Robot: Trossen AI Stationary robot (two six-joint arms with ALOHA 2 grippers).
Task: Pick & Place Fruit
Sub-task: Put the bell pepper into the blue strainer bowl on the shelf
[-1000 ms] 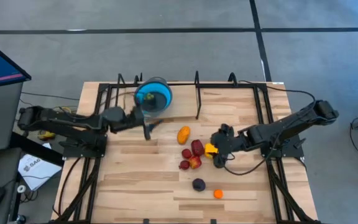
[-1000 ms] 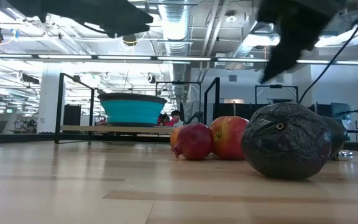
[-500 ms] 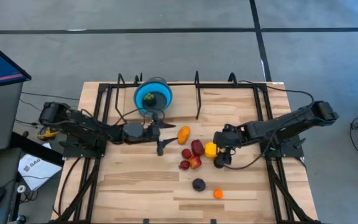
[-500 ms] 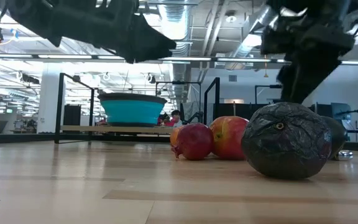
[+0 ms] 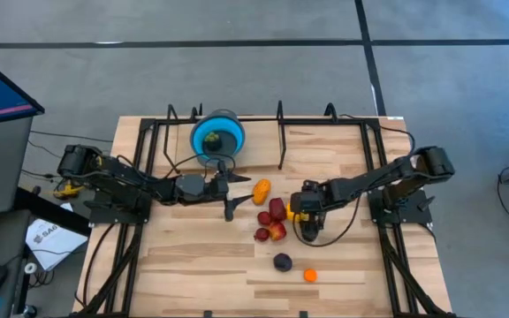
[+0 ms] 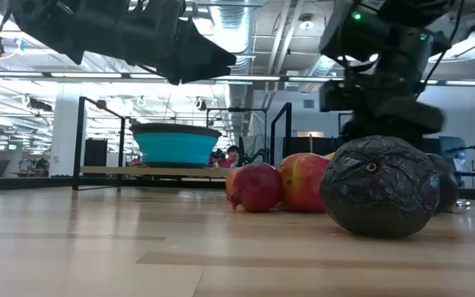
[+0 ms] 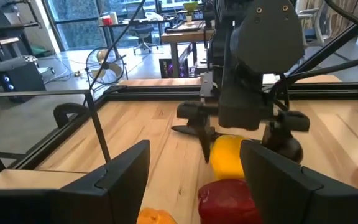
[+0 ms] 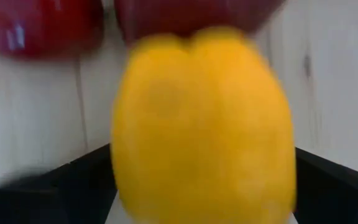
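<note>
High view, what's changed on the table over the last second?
The left end effector swung from the blue bowl toward the orange fruit. The right end effector slid in over the yellow fruit, fingers open around it. The bowl and the other fruit stayed put.

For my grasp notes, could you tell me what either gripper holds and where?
Nothing held: the right gripper stands open around the yellow fruit; the left gripper hovers empty.
</note>
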